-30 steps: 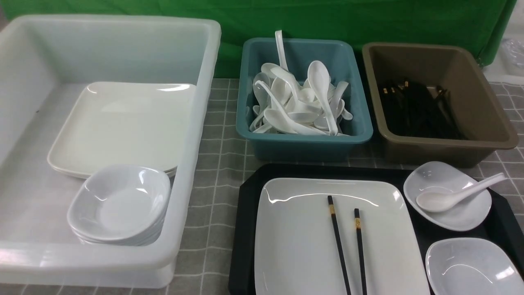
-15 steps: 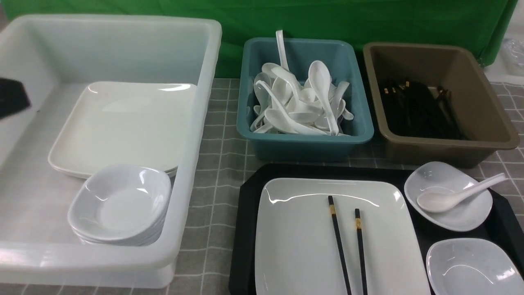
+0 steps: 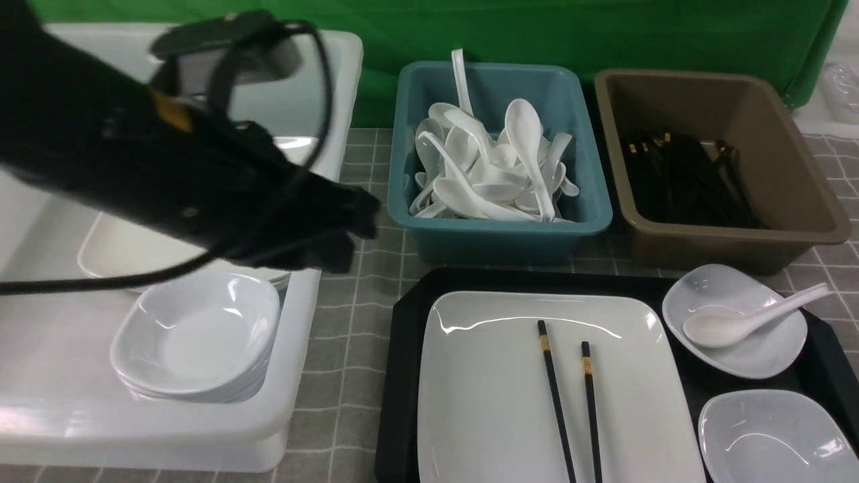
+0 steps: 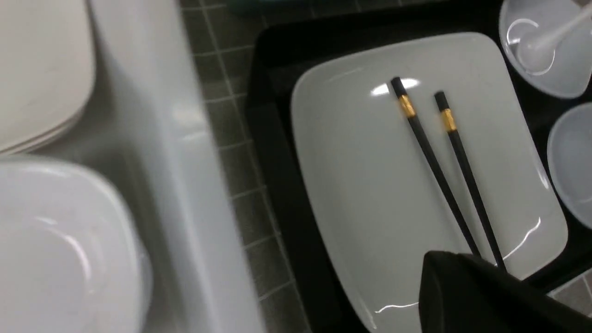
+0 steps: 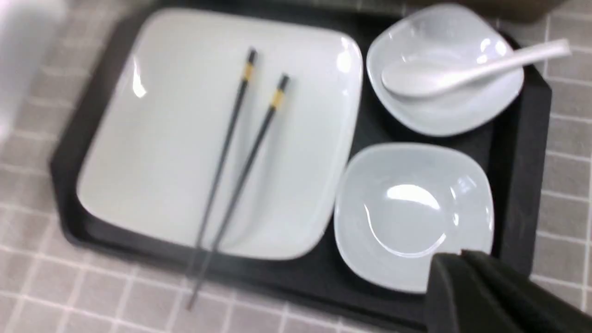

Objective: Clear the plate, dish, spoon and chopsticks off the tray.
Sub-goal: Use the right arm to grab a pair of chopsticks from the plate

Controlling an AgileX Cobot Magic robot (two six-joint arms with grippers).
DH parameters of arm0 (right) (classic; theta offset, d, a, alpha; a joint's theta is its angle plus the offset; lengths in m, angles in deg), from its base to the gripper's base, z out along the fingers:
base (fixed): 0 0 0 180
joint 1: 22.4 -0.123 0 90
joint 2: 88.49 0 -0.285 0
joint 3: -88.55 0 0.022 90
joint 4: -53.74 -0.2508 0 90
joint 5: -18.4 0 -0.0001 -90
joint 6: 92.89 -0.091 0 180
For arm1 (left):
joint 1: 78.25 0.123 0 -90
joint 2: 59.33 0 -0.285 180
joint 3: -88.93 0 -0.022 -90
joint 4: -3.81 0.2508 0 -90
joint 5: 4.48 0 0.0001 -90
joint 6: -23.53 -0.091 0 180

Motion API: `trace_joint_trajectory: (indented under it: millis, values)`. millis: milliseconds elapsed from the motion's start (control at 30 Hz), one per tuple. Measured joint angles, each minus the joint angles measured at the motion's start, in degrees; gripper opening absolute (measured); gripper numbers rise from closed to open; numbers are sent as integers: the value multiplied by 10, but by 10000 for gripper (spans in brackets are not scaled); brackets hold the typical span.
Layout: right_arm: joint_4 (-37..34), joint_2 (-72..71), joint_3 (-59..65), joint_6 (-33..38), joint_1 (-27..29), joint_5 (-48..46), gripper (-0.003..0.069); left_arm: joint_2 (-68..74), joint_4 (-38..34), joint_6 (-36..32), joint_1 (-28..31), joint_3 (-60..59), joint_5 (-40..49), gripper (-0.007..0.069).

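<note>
The black tray [image 3: 401, 376] sits at the front right. On it lies the large white plate [image 3: 490, 402] with the black chopsticks [image 3: 570, 402] resting across it. The white spoon [image 3: 745, 318] rests in the far small dish [image 3: 758, 359]; a second, empty dish [image 3: 772, 436] is nearer. My left gripper [image 3: 359, 218] hovers shut and empty above the bin's right wall, left of the tray. In the left wrist view it [image 4: 437, 261] is over the plate [image 4: 370, 185], near the chopsticks [image 4: 439, 162]. My right gripper [image 5: 458, 256], shut and empty, hangs over the empty dish's [image 5: 407, 212] edge.
A big white bin [image 3: 322, 87] at the left holds stacked square plates [image 3: 134, 248] and small dishes [image 3: 194, 335]. Behind the tray stand a teal bin of white spoons [image 3: 496, 168] and a brown bin of black chopsticks [image 3: 698, 181]. A green backdrop closes the far side.
My left arm has swung in from the left edge, across the white bin, toward the tray. Nothing on the tray has moved.
</note>
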Motion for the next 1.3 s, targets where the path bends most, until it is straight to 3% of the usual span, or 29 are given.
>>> trace_joint_trajectory:
  millis: [133,400,533,633,900,1000,1300]
  values:
    - [6,26,-1,0,-1,0,46,95,52,64,-94,85,36,0]
    - [-8,39,-2,1,-1,39,55,188,53,17,-142,176,74,0]
    - [-58,97,-5,29,-6,61,69,166,80,19,-123,178,86,0]
    - [-97,206,-15,39,-6,86,136,112,92,26,-84,152,83,1]
    - [-100,439,-76,41,-15,142,495,-21,101,33,6,21,52,1]
    - [-100,514,-111,35,-21,170,593,-67,101,33,32,-32,43,1]
    - [-100,663,-177,0,-29,192,615,-165,120,33,91,-113,37,1]
